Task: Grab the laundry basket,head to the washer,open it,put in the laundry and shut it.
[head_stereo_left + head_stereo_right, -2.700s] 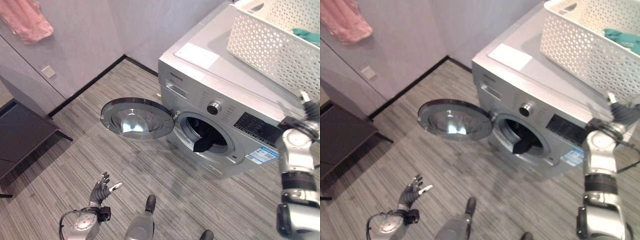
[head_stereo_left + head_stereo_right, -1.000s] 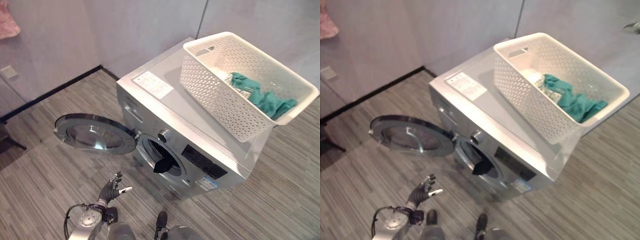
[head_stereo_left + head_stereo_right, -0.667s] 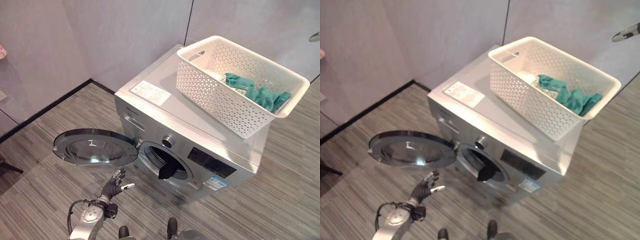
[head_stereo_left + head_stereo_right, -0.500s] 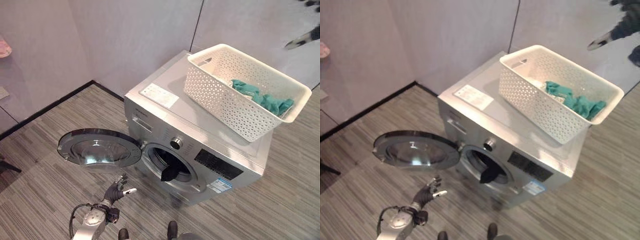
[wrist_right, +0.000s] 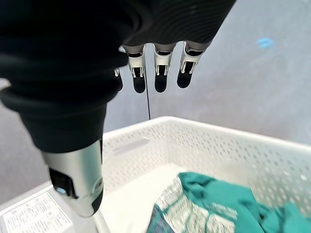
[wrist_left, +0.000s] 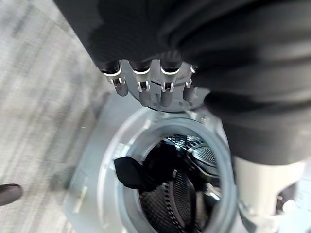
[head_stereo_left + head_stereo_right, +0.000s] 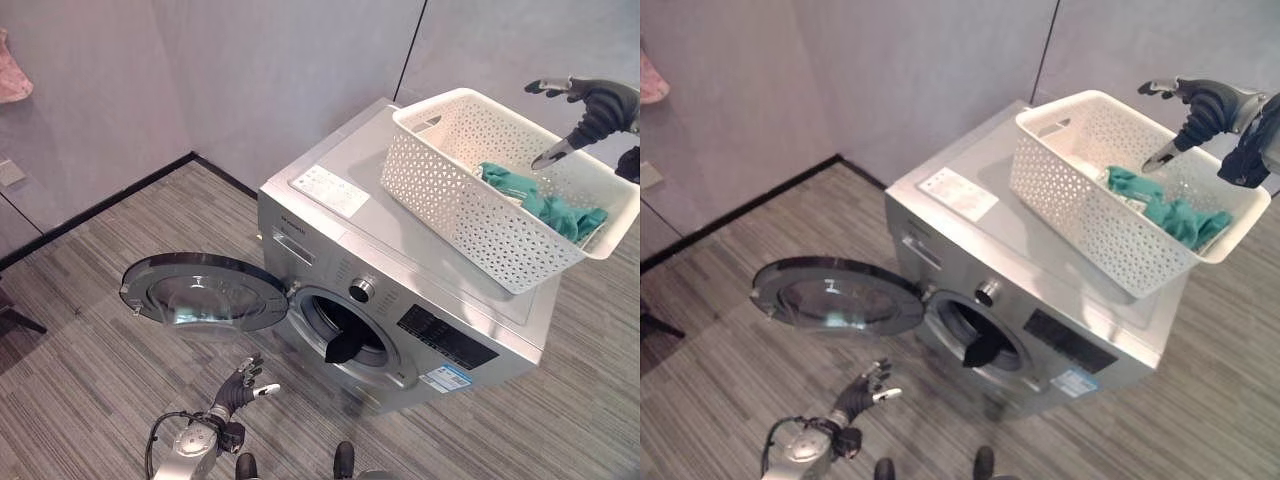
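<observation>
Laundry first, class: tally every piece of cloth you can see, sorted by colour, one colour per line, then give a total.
Teal, in the white basket on the washer: 1 bundle; whether it is more than one garment cannot be told.
Black, hanging from the open drum mouth: 1
Pink, on the wall: 1
Total: 3

My left robot hand (image 6: 150, 90) hung with fingers loose before the open washer (image 6: 165, 179); a dark garment (image 6: 133, 172) draped over the drum's rim.
</observation>
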